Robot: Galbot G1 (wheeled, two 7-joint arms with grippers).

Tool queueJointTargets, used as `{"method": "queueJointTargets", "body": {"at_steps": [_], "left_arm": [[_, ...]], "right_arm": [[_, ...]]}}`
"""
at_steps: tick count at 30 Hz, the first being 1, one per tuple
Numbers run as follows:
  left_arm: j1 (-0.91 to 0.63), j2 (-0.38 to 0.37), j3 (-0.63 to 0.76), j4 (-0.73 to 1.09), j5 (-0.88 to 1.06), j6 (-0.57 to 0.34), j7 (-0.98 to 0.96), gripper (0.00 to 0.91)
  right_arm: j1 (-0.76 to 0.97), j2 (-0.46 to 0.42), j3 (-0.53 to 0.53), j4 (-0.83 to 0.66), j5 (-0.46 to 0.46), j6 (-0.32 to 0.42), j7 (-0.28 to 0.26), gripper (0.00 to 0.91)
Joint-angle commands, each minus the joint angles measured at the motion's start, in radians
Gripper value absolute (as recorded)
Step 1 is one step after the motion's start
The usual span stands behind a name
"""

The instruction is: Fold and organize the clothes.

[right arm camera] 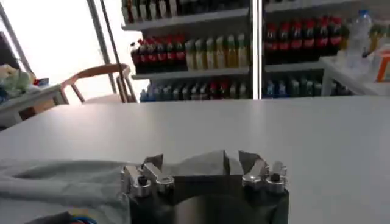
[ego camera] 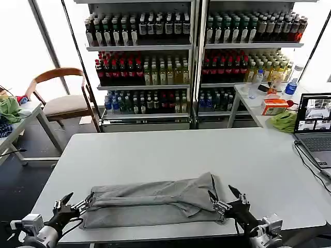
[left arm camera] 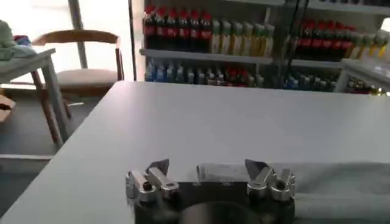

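Shirt (ego camera: 155, 202) folded to a long band on the bench (ego camera: 170, 150) (crosswise folds left, we judge); left gripper (ego camera: 76, 202) at 9 o'clock, right gripper (ego camera: 226, 199) at 3, jaws open.

One shirt, two grippers, three tables.
One grey shirt (ego camera: 155, 201) lies at 6 o'clock on the white table (ego camera: 170, 150); one left gripper (ego camera: 77, 201) at 7, one right gripper (ego camera: 225, 198) at 5; one laptop (ego camera: 315, 129) at 3; one chair (ego camera: 62, 98) at 10.
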Motion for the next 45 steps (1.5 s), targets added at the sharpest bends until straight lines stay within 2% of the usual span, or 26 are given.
{"method": "queueJointTargets", "body": {"at_steps": [1, 2, 4, 19, 30, 31, 32, 33, 34, 35, 37, 45], "left_arm": [[0.021, -0.093, 0.006, -0.015, -0.008, -0.061, -0.045, 0.907], [0.019, -0.105, 0.012, -0.007, -0.006, -0.063, -0.046, 0.907], [0.017, -0.116, 0.02, 0.009, -0.002, -0.064, -0.045, 0.907], [-0.015, -0.197, 0.078, 0.075, 0.052, -0.095, -0.029, 0.907], [-0.035, -0.213, 0.115, 0.108, 0.074, -0.1, -0.02, 0.907], [-0.035, -0.214, 0.117, 0.111, 0.078, -0.101, -0.02, 0.786], [-0.036, -0.215, 0.117, 0.114, 0.08, -0.103, -0.017, 0.514], [-0.036, -0.216, 0.119, 0.121, 0.082, -0.103, -0.016, 0.393], [-0.037, -0.217, 0.12, 0.123, 0.083, -0.104, -0.016, 0.191], [-0.038, -0.218, 0.122, 0.127, 0.083, -0.107, -0.013, 0.131], [-0.039, -0.218, 0.124, 0.13, 0.087, -0.108, -0.012, 0.02], [-0.038, -0.225, 0.136, 0.143, 0.1, -0.12, 0.001, 0.0]], "right_arm": [[-0.003, 0.01, 0.02, -0.054, -0.135, 0.33, -0.058, 0.907], [-0.004, 0.019, 0.022, -0.069, -0.144, 0.366, -0.07, 0.907], [-0.007, 0.028, 0.022, -0.082, -0.147, 0.378, -0.07, 0.907], [-0.032, 0.031, 0.02, -0.113, -0.172, 0.371, -0.04, 0.907], [-0.038, 0.028, 0.016, -0.107, -0.166, 0.362, -0.036, 0.907], [-0.038, 0.028, 0.015, -0.107, -0.166, 0.361, -0.036, 0.907], [-0.037, 0.029, 0.014, -0.106, -0.164, 0.36, -0.037, 0.907], [-0.035, 0.03, 0.011, -0.105, -0.16, 0.359, -0.036, 0.907], [-0.035, 0.031, 0.01, -0.105, -0.159, 0.357, -0.036, 0.907], [-0.033, 0.031, 0.008, -0.104, -0.16, 0.356, -0.036, 0.907], [-0.033, 0.031, 0.007, -0.102, -0.16, 0.355, -0.036, 0.907], [-0.036, 0.027, 0.012, -0.096, -0.154, 0.35, -0.033, 0.907]]}}
